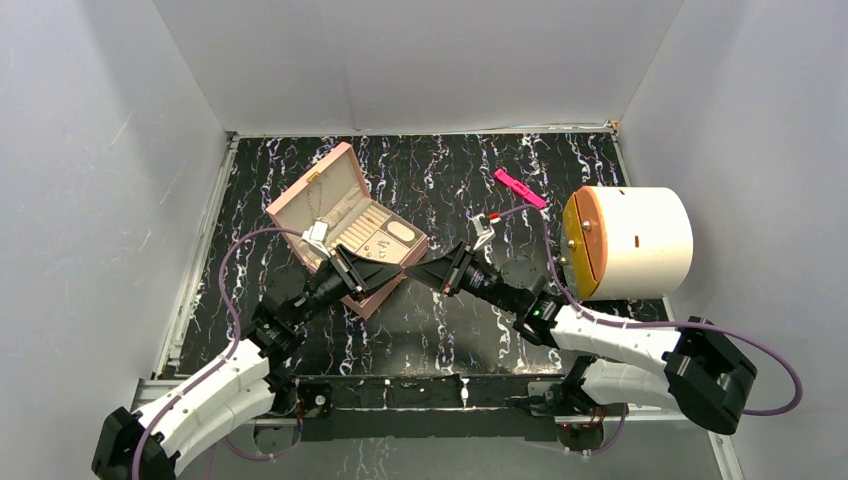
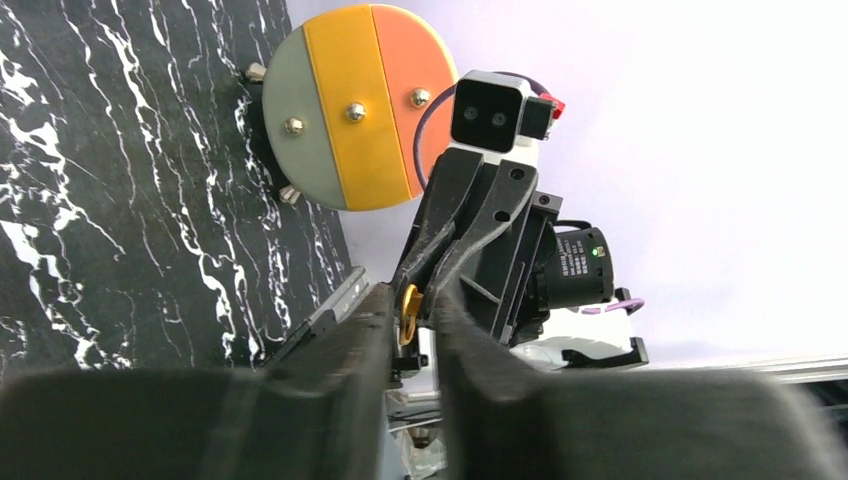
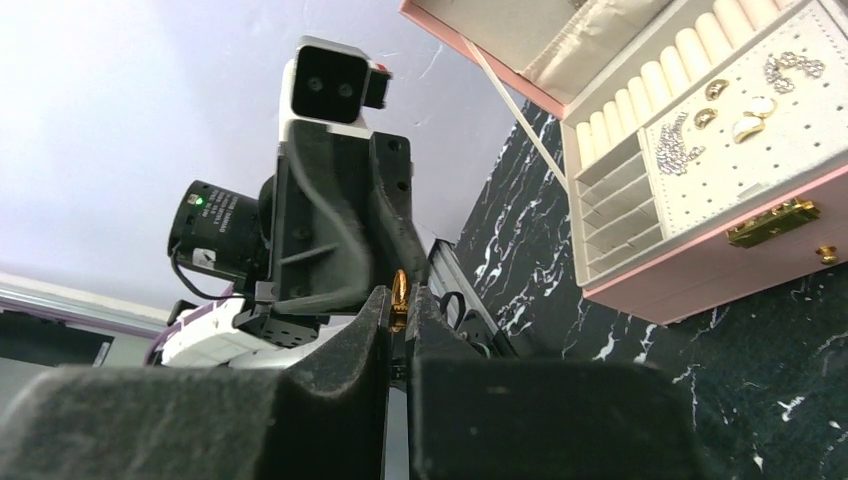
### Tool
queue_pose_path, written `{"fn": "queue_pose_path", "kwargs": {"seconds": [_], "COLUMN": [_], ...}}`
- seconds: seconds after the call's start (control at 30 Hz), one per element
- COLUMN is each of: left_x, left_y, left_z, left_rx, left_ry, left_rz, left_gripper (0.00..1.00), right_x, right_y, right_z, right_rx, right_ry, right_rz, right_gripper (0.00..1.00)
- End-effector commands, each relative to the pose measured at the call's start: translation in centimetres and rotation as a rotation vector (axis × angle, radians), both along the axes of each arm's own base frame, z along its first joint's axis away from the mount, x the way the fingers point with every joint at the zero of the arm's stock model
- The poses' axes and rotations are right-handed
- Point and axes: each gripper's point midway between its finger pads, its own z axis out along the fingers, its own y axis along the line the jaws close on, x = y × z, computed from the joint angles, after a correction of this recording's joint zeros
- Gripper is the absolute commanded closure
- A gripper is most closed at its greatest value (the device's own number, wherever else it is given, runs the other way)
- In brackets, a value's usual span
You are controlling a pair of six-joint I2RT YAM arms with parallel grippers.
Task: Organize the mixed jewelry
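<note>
A small gold-brown ring (image 2: 408,305) hangs above the middle of the black white-veined marble tabletop (image 1: 450,330). It sits at the point where the two arms meet tip to tip.

The right end effector (image 3: 400,305) has its jaws almost together. The ring stands on edge in the slit between them and fills it, so I judge that this arm has it pinched.

The left end effector (image 2: 418,298) has its jaws a little apart. The ring is inside that gap, against one finger. I cannot tell whether this side is bearing on it, or only closing in or letting go.

This looks like a handover in mid-air.

The open pink rectangular jewellery box (image 1: 345,225) lies just beside the meeting point, toward the far-left corner. Its cream ring rolls (image 3: 650,80) and its white perforated pad with small gold and silvery earrings (image 3: 735,110) face up.

The left arm reaches past the box's near corner, but the right arm is the one for the drop. The ring has to travel with the right arm, with its edge lined up to slip between two rolls.
</note>
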Motion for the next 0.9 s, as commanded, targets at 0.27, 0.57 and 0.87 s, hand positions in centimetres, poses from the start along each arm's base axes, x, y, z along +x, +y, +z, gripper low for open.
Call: {"fn": "queue_pose_path", "kwargs": {"seconds": [0.27,0.57,0.87], "left_x": [2.0,2.8,2.2], "left_y": [9.6,20.4,23.2], "left_z": [1.1,3.6,2.8], "left_rx": [0.419,0.957,1.034], "left_ry": [-0.159,-0.238,-0.232], "left_rz": [0.438,0.798,0.904], "left_gripper": [0.31,0.29,0.29], "right_x": [2.7,8.6,14.6], "right_y": [1.2,5.6,8.5], "right_z": [0.9,-3.4,-7.1], "right_rx": [-0.264,-0.762,-1.166], "right_ry": [-0.137,-0.336,-0.486], "right_rz": [-0.049,0.027,0.141], "right_gripper": [0.93,0.94,0.94]}}
